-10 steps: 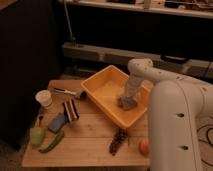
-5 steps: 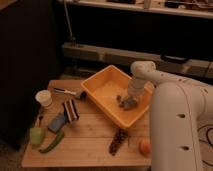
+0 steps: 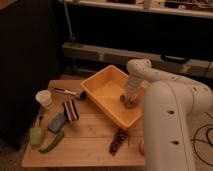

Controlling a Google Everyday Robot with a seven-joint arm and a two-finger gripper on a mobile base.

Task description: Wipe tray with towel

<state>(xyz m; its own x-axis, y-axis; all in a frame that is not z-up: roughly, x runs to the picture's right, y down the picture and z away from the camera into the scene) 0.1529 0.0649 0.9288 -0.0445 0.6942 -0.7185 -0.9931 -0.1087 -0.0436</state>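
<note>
A yellow tray [image 3: 102, 90] sits on the wooden table, right of centre. A grey crumpled towel [image 3: 128, 100] lies inside it near the right wall. My gripper [image 3: 130, 94] reaches down into the tray from the white arm [image 3: 150, 72] and holds the towel pinched between its fingers.
On the wooden table [image 3: 90, 140]: a white cup [image 3: 44, 98] at far left, a black-handled brush [image 3: 70, 92], a striped sponge [image 3: 70, 110], a blue pad [image 3: 57, 122], a green spatula-like thing, a green pepper [image 3: 52, 143], a dark pinecone-like object [image 3: 118, 142]. Dark shelving stands behind.
The gripper has moved down a little and closed on the towel. Nothing else on the table moved.
</note>
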